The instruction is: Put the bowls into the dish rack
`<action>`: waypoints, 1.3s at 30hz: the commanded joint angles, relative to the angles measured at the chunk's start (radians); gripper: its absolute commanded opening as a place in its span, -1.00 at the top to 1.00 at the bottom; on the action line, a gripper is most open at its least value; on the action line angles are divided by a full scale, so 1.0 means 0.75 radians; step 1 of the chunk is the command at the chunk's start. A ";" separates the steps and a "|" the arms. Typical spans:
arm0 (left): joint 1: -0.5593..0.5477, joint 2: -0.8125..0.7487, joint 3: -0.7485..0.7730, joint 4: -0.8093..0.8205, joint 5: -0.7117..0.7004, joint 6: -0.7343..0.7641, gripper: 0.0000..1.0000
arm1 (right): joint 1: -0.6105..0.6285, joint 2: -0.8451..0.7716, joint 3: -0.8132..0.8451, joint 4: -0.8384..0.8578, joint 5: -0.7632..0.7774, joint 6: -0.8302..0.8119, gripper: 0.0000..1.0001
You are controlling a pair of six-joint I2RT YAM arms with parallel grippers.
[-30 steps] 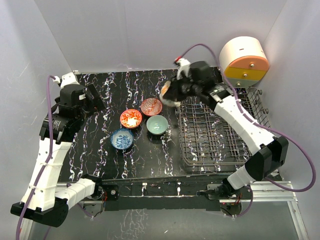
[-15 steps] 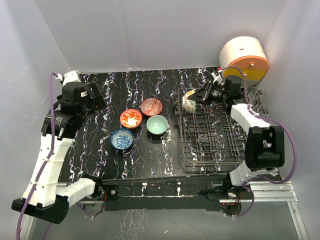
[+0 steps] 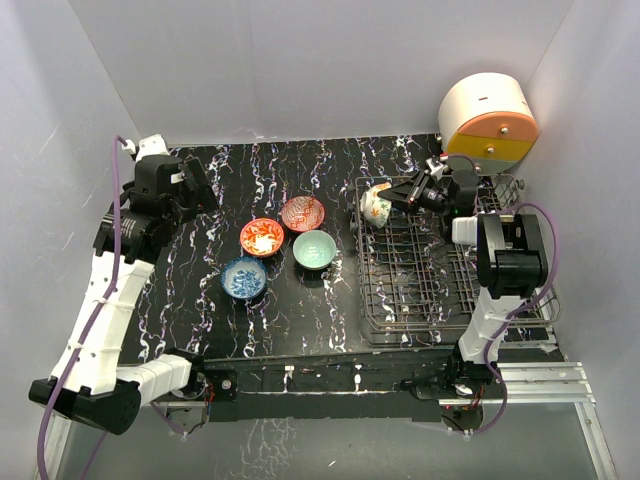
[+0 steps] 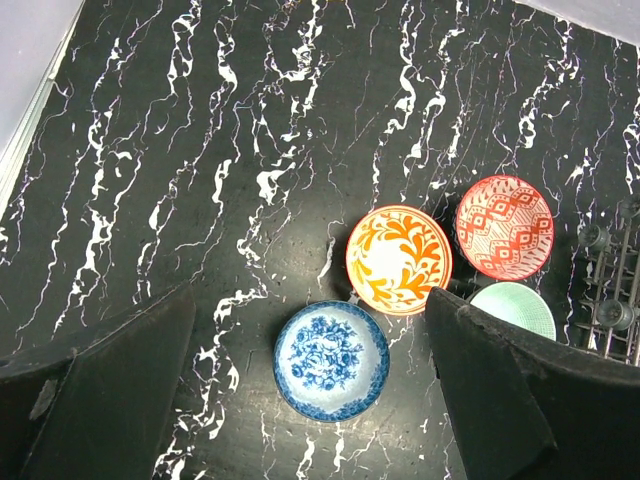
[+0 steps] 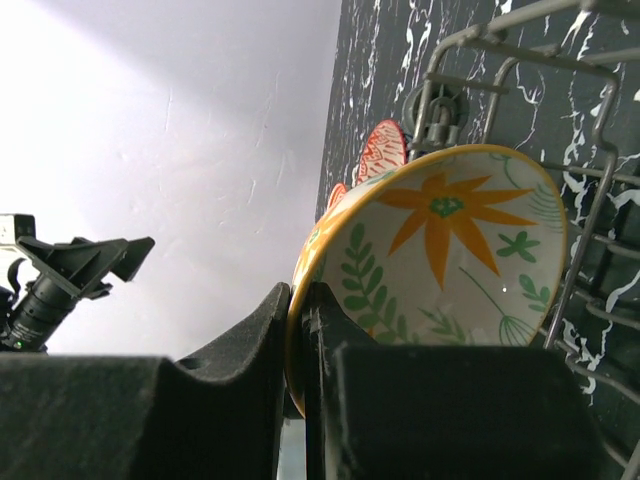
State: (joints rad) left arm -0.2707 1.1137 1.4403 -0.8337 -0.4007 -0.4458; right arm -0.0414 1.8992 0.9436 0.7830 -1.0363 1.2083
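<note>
My right gripper [image 3: 400, 198] is shut on the rim of the cream bowl with the orange flower [image 3: 377, 206] [image 5: 450, 250]; it holds the bowl on edge at the far left corner of the grey wire dish rack [image 3: 440, 300]. The orange-red bowl [image 3: 261, 237] [image 4: 398, 259], red-pink bowl [image 3: 302, 213] [image 4: 504, 226], pale teal bowl [image 3: 314, 249] [image 4: 520, 305] and blue patterned bowl [image 3: 243, 278] [image 4: 331, 359] sit together on the black table. My left gripper [image 4: 310, 400] is open and empty, high above the table; in the top view it shows at the far left [image 3: 190, 185].
A rounded white-orange-yellow drawer unit [image 3: 490, 120] stands at the far right behind the rack. Upright tines fill the rack [image 5: 590, 200]. White walls close in the table on three sides.
My right gripper carried the flower bowl from left of the rack to its far left corner, and the arm folded back. My left arm moved a little toward the far wall.
</note>
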 commanded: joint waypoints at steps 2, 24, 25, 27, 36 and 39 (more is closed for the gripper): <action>-0.006 0.024 0.056 0.033 0.012 0.013 -0.93 | -0.004 0.031 -0.005 0.308 0.051 0.109 0.82; -0.005 0.072 0.050 0.064 0.037 0.009 -0.92 | -0.050 0.151 -0.069 0.121 0.143 -0.058 0.49; -0.007 0.072 0.049 0.065 0.037 0.011 -0.92 | -0.057 0.144 -0.071 0.082 0.146 -0.084 0.45; -0.007 0.074 0.047 0.068 0.035 0.018 -0.92 | -0.068 0.134 -0.076 0.026 0.147 -0.120 0.44; -0.005 0.070 0.040 0.065 0.037 0.026 -0.92 | -0.087 0.181 -0.115 0.360 0.036 0.153 0.84; -0.005 0.066 0.037 0.068 0.037 0.022 -0.92 | -0.088 0.165 -0.110 0.257 0.076 0.137 0.84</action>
State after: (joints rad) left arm -0.2707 1.1759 1.4532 -0.7921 -0.3767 -0.4385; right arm -0.1005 2.0129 0.8700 0.9745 -0.9863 1.2793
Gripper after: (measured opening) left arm 0.963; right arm 0.122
